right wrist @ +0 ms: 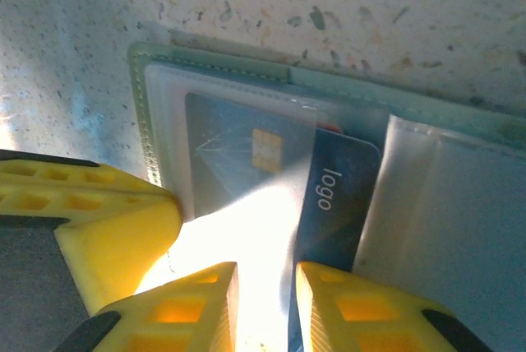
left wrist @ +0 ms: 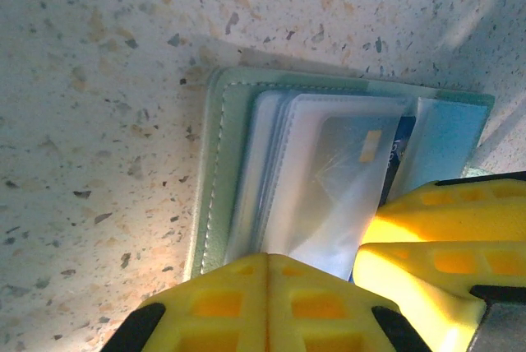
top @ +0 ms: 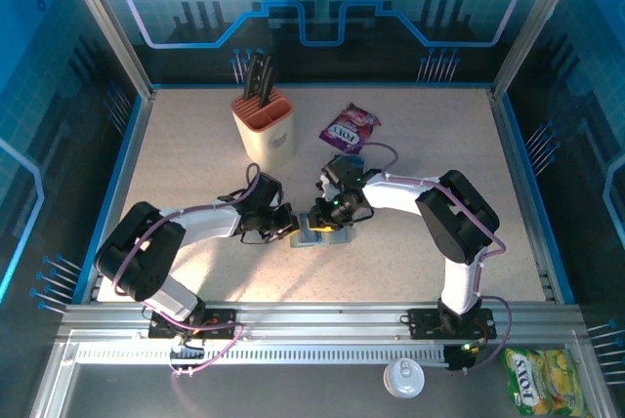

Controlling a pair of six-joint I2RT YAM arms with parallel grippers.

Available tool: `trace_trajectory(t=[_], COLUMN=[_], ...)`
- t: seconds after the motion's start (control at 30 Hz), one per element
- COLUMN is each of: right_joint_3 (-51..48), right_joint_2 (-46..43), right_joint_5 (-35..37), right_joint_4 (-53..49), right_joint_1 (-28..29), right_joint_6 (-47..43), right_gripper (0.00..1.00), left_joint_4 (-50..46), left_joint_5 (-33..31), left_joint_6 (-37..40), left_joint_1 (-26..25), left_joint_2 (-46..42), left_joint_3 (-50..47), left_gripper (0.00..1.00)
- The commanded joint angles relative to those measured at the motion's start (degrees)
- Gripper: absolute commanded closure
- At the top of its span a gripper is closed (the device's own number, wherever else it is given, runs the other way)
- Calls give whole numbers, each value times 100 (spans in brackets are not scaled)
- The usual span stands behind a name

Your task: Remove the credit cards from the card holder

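The grey-blue card holder (top: 312,239) lies open on the speckled table, between both grippers. Its clear sleeves (left wrist: 329,196) hold a grey card with a gold chip (right wrist: 238,155). A blue card printed "logo" (right wrist: 333,204) sticks out of a sleeve at a slant. My left gripper (left wrist: 267,260) is shut, its tips resting on the near edge of the sleeves. My right gripper (right wrist: 265,290) stands slightly open, and the blue card's edge runs down along its right finger (right wrist: 329,294). In the top view, the left gripper (top: 291,226) and the right gripper (top: 328,215) meet over the holder.
A beige and orange knife block (top: 264,125) stands at the back, with a purple snack packet (top: 350,127) to its right. A yellow-green packet (top: 545,379) and a white cap (top: 402,377) lie beyond the front rail.
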Motion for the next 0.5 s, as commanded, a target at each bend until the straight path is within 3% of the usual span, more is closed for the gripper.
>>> trace_trajectory(t=[0.0, 0.47], right_joint_3=[77, 116], right_joint_2=[80, -82], right_joint_5=[339, 281], right_joint_4=[-528, -496], right_joint_1=[57, 57], right_joint_6=[-187, -220], right_gripper=[73, 72], left_joint_4=[-232, -241], left_joint_5=[-14, 86], left_joint_6=[116, 189], left_joint_1=[42, 38], left_joint_2=[3, -14], left_joint_3=[-53, 78], left_gripper=[92, 92])
